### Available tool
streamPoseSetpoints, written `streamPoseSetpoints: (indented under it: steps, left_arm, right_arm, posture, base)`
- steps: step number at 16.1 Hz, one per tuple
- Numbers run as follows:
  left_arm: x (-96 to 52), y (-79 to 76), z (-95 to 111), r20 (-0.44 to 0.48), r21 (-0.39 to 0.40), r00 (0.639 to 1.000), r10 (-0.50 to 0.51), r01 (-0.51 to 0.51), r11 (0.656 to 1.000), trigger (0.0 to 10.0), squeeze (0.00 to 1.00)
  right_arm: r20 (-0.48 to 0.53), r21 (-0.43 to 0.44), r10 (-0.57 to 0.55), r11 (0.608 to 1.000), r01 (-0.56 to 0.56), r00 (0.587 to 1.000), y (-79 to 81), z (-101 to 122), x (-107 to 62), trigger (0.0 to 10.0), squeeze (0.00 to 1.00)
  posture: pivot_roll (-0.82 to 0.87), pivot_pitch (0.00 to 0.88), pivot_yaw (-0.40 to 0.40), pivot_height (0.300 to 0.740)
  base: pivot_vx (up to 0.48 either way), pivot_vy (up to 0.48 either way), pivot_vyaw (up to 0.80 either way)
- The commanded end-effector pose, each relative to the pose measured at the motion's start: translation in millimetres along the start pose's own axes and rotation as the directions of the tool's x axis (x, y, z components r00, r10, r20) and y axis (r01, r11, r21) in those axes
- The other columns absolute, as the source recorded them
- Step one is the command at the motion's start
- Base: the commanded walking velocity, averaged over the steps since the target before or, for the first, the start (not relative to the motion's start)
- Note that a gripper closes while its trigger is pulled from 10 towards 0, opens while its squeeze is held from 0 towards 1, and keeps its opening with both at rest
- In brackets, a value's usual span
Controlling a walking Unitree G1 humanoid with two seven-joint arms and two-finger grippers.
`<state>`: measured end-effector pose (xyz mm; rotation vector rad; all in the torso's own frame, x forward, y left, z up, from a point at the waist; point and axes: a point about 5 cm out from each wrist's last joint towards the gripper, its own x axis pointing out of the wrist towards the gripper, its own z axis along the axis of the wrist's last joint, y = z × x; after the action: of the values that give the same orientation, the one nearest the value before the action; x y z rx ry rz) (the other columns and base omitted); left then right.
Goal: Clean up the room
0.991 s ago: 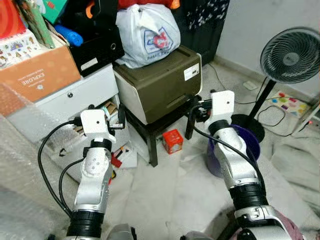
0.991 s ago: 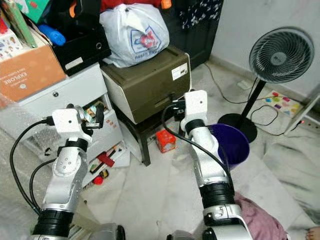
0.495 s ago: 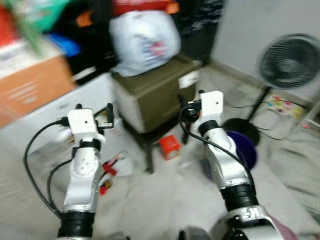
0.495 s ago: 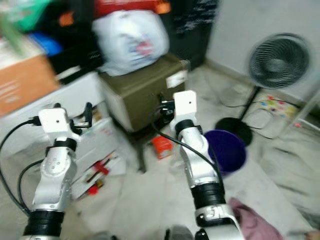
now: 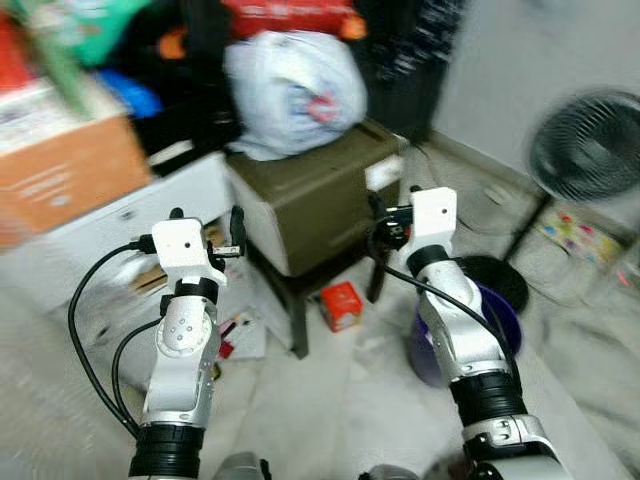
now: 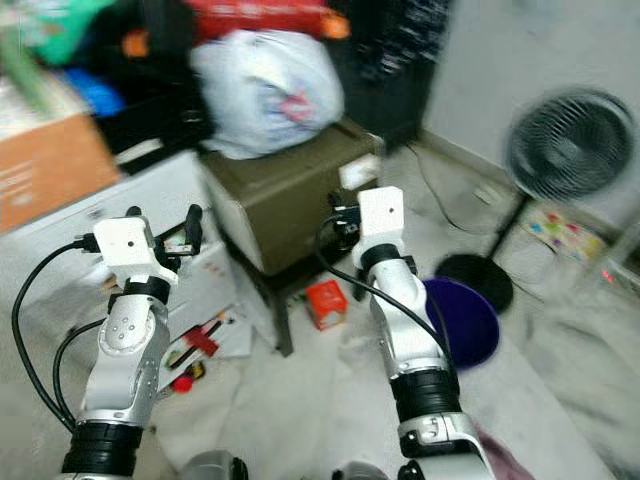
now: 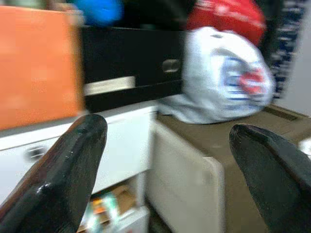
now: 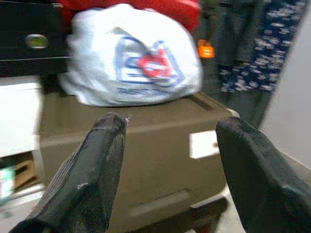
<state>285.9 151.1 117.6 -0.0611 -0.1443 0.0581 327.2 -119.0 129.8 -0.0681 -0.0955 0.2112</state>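
Observation:
Both arms are raised in front of me. My left gripper (image 5: 207, 216) is open and empty, level with the white drawer unit (image 5: 130, 215). Open and empty too, my right gripper (image 5: 392, 203) hangs just before the olive-brown box (image 5: 320, 185) on its dark stool. A white plastic bag (image 5: 295, 78) lies on that box. A small red box (image 5: 342, 304) sits on the floor under the stool's edge. A purple basin (image 5: 503, 318) stands on the floor behind my right forearm. In the wrist views my left gripper (image 7: 167, 131) and right gripper (image 8: 170, 121) both face the bag and box.
An orange cardboard box (image 5: 65, 170) and black cases are stacked on the drawers. Red toys and papers (image 5: 228, 338) lie on the floor by the lowest drawer. A standing fan (image 5: 588, 145) with its cable is at the right. The picture is blurred.
The whole picture has shifted and blurred, so the camera moved. Both arms hold the same raised pose with fingers apart; nothing was picked up.

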Motion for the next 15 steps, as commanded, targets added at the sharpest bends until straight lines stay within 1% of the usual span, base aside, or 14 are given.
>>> streamPoseSetpoints:
  steps: [1,6,9,10,12,15]
  left_arm:
    - [-0.6,2.0,0.4,0.000,0.010,1.000,0.005,-0.005,1.000,10.0,0.00]
    - [-3.5,0.0,-1.0,-0.006,0.016,1.000,-0.010,0.011,1.000,10.0,0.00]
    - [-6.9,-2.0,3.3,0.015,0.019,0.999,-0.047,0.047,0.999,10.0,0.00]
    - [-12.7,-1.7,0.7,0.004,0.041,0.997,-0.078,0.077,0.996,10.0,0.00]
    - [-19.2,0.2,-2.1,-0.010,0.048,0.996,-0.086,0.086,0.995,10.0,0.00]
    - [-22.9,-0.6,-2.5,-0.016,0.054,0.995,-0.095,0.096,0.994,10.0,0.00]
  right_arm:
    - [0.012,-0.001,0.015,1.000,-0.015,1.000,2.6,3.0,1.3,10.0,0.00]
    - [0.010,0.000,0.013,1.000,-0.013,1.000,3.2,2.1,1.2,10.0,0.00]
    - [0.019,-0.006,0.014,1.000,-0.014,1.000,2.9,5.1,0.6,10.0,0.00]
    - [0.023,-0.014,0.015,1.000,-0.014,1.000,0.5,5.5,-2.4,10.0,0.00]
    - [0.012,-0.022,0.012,1.000,-0.012,1.000,-2.6,2.0,-7.0,10.0,0.00]
    - [0.006,-0.028,0.014,1.000,-0.014,1.000,-1.9,0.6,-8.2,10.0,0.00]
  posture:
    - [-0.05,0.021,0.003,0.740]
    - [-0.05,0.022,0.003,0.740]
    - [-0.05,0.020,0.003,0.740]
    - [-0.05,0.020,0.003,0.740]
    - [-0.05,0.019,0.001,0.740]
    - [-0.04,0.020,-0.001,0.740]
  base:
    - [0.000,0.000,0.80]
    - [0.000,0.000,0.80]
    - [0.000,0.000,0.80]
    - [0.000,0.000,0.80]
    - [0.000,0.000,0.80]
    - [0.000,0.000,0.78]
